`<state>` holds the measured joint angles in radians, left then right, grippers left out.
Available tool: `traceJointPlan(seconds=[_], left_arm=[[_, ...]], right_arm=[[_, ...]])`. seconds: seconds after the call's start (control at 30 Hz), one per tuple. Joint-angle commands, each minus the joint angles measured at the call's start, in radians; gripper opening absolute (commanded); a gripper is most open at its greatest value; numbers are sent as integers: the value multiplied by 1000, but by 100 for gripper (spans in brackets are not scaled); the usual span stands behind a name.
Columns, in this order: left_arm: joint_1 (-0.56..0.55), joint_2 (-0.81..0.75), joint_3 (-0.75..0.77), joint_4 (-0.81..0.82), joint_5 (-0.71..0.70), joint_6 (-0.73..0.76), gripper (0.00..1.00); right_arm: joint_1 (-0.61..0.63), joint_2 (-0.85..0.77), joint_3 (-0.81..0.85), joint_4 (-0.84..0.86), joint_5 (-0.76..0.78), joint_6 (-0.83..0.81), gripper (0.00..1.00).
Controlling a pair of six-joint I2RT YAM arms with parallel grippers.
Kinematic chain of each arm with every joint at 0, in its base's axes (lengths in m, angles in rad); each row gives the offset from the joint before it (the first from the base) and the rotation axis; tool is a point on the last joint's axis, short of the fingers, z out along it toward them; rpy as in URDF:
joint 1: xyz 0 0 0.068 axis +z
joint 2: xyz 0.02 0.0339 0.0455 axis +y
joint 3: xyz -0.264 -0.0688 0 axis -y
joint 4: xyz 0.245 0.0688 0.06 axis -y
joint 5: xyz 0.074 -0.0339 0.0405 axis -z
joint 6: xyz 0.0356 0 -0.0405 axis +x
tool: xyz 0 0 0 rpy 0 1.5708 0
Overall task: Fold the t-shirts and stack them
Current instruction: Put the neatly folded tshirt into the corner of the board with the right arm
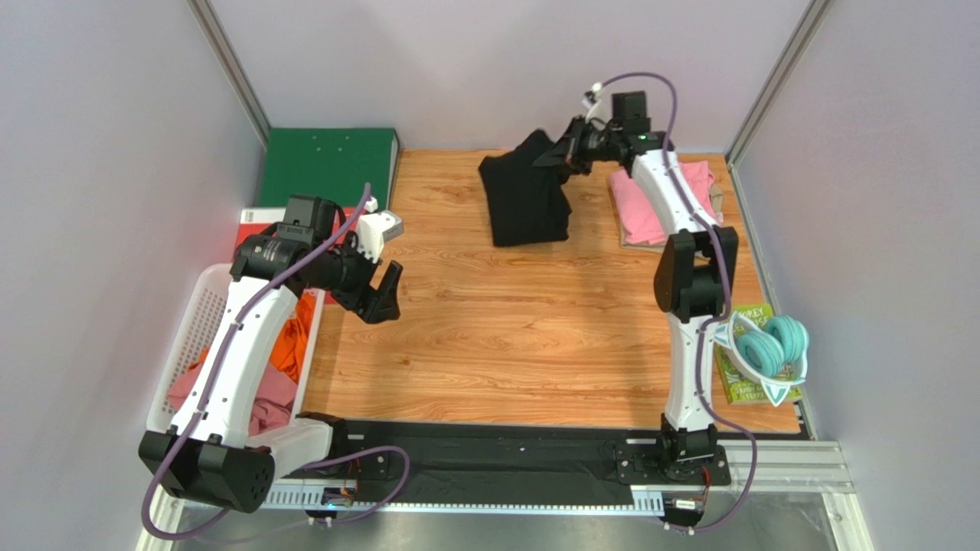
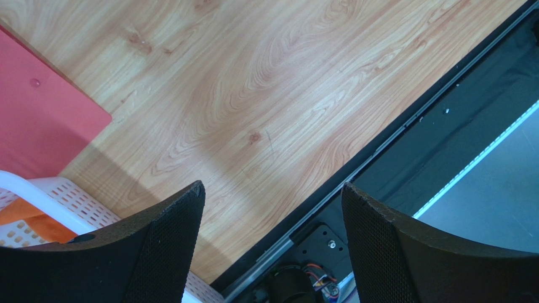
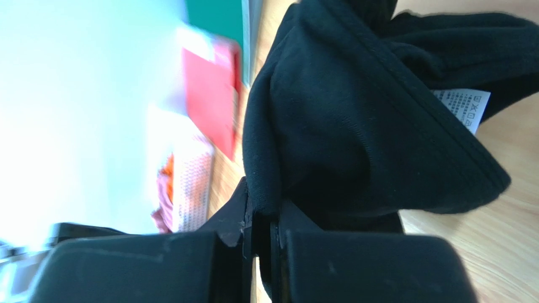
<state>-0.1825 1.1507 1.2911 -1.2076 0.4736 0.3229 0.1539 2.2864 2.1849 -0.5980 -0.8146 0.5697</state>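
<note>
The black t-shirt point(image 1: 526, 198) hangs folded from my right gripper over the back middle of the table. My right gripper point(image 1: 560, 153) is shut on the shirt's edge; in the right wrist view the black cloth point(image 3: 354, 120) is pinched between the jaws, a white care label point(image 3: 465, 106) showing. A pink t-shirt point(image 1: 653, 207) lies folded on a beige one point(image 1: 716, 198) at the back right. Orange point(image 1: 290, 339) and dusty-rose point(image 1: 265, 402) shirts lie in the white basket point(image 1: 193, 324) at the left. My left gripper point(image 1: 383, 301) is open and empty over the table beside the basket.
A green binder point(image 1: 328, 164) and a red binder point(image 2: 38, 120) lie at the back left behind the basket. A pair of white headphones with teal ear pads sits on a green booklet point(image 1: 745, 385) at the right edge. A black strip point(image 2: 455, 107) runs along the table's near edge.
</note>
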Motion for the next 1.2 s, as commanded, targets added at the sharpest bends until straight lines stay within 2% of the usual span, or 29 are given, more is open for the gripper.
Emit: traceJointPlan(seconds=[0.0,0.13,0.43,0.63,0.87,1.0,1.07,1.17], left_arm=[[3,-19,-26,19,19,8,85],[3,-29,-32,23,23,4,85],[3,-36,-29,23,20,7,85],[3,-29,-23,22,23,8,85],[2,-23,-24,26,23,5,85],[3,-25,-24,26,23,4,85],[3,-23,-21,23,25,5,85],[3,-23,-12,17,25,7,85]], right_arm=[[-109,-156,-10,122,-41,79,0],[-213,-182,26,122,-58,125,0],[-370,-260,-77,171,-9,193,0],[-418,-268,-163,198,26,197,0],[-427,-196,-74,202,-9,237,0],[-447,-203,-102,196,28,225,0],[-464,-183,-114,163,72,214,0],[-487,-99,-62,-68,142,159,0]])
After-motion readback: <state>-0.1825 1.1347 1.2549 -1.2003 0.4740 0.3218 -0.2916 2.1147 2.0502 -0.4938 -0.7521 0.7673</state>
